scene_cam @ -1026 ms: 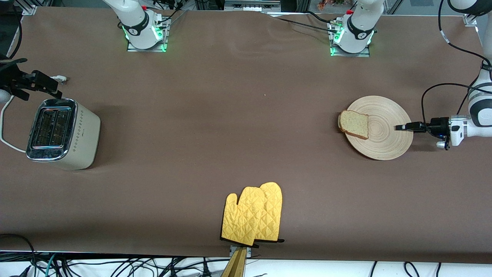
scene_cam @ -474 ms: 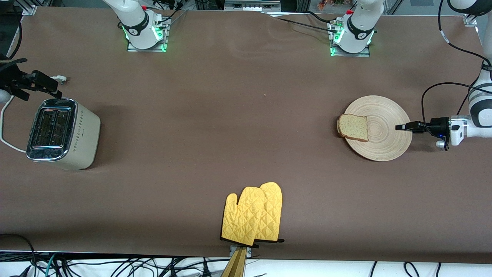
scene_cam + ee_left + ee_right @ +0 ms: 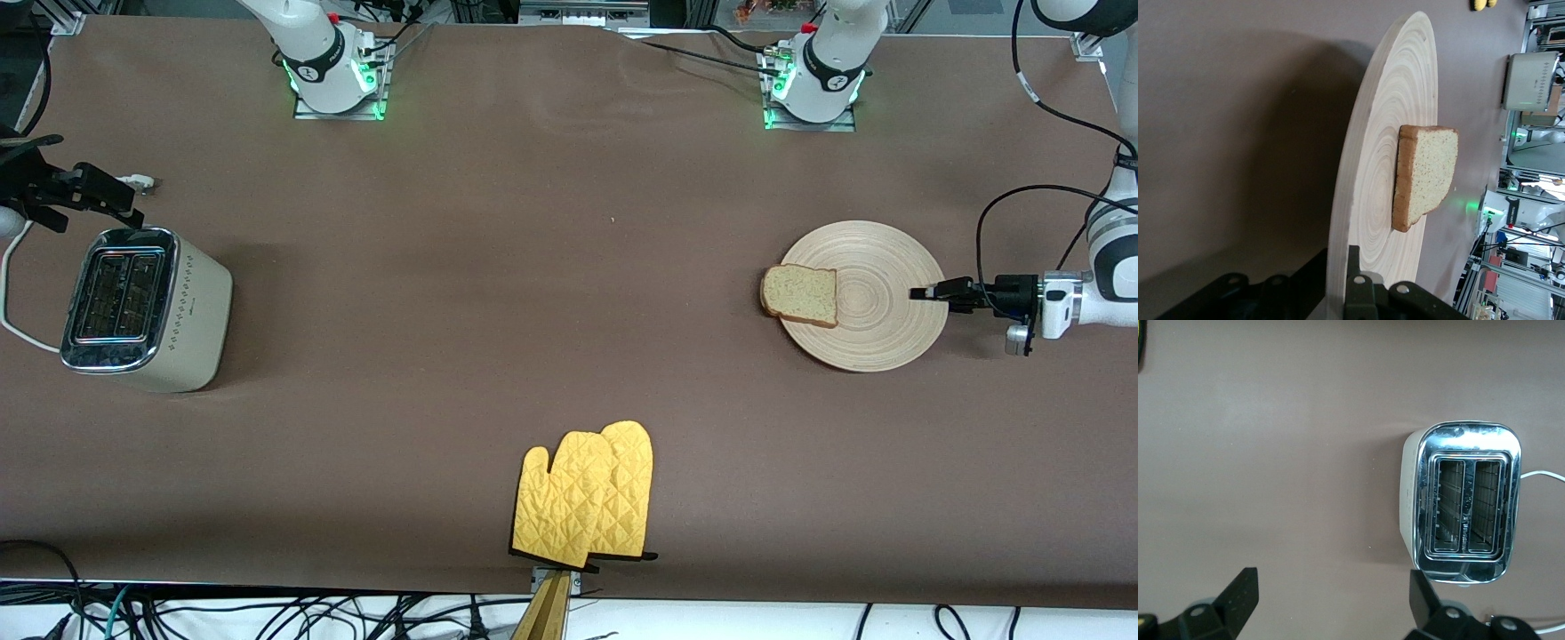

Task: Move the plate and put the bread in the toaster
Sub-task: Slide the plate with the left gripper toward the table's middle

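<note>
Left tool [image 3: 927, 292] clamped on the rim of the wooden plate [image 3: 880, 258], at its edge toward the left arm's end of the bench [image 3: 533, 267]; left wrist view shows fingers [image 3: 1353, 283] pinching the rim.

Change over the last second: plate has slid toward the right arm's end, and the bread slice [image 3: 800, 294] has crept along with it, now overhanging the plate's leading edge. Judgement: plate move under way; the slice could slip off.

Right tool [image 3: 107, 197] hangs spread, gripping nothing, above the two-slot toaster [image 3: 142, 307]; that arm waits. Toaster slots empty. Yellow oven mitts [image 3: 587, 493] untouched.
</note>
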